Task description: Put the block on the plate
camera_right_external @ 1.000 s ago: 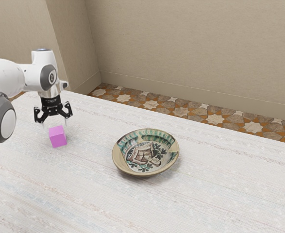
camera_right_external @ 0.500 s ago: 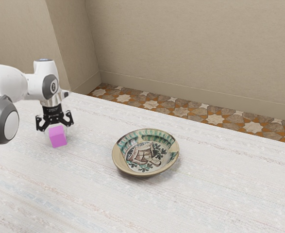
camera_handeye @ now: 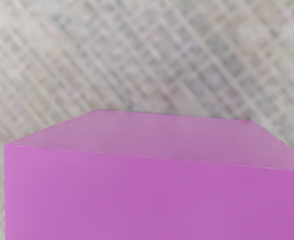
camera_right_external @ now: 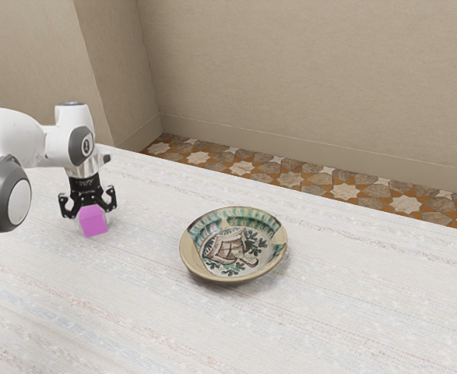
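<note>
My black gripper is low over the table at the exterior view's left, its fingers open and reaching down on either side of the pink block. The block rests on the table. In the wrist view the block looms large and close, right under the hand. A round plate with a green-patterned rim and a dark painted centre lies to the exterior view's right of the block, with nothing on it.
The pale, streaked tabletop stretches between and around block and plate. Beyond its far edge are a patterned tile floor and a beige wall.
My hand has come down from above the block until its fingers stand beside it. Block and plate have stayed in place.
</note>
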`<state>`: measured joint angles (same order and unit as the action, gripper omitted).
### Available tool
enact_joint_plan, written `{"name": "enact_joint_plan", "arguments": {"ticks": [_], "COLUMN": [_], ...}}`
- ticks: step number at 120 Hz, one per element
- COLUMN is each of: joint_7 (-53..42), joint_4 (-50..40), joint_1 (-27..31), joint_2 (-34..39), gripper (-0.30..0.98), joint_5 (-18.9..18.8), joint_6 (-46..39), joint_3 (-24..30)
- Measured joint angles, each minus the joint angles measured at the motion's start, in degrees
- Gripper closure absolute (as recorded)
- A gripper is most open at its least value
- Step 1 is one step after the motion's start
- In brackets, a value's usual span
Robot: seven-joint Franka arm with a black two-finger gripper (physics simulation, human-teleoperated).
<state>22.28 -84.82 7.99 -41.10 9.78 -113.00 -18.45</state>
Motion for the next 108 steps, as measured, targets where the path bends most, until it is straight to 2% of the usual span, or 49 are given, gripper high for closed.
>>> {"name": "enact_joint_plan", "arguments": {"ticks": [27,52,76,91,108], "joint_7": [-0.12,-0.06,0.02,0.2,0.66], "joint_4": [-0.01,0.01,-4.93,-9.32,-10.66], "joint_1": [0.0,-0.22,-0.79,-4.17,-10.41], "joint_2": [-0.08,0.83,8.98,15.08,17.93], "gripper": [0.27,0.29,0.28,0.28,0.28], "joint_5": [-0.1,-0.23,-0.24,-0.2,0.41], "joint_6": [-0.05,-0.04,0.18,-0.02,0.03], "joint_3": [0.0,0.0,0.2,0.09,-0.48]}}
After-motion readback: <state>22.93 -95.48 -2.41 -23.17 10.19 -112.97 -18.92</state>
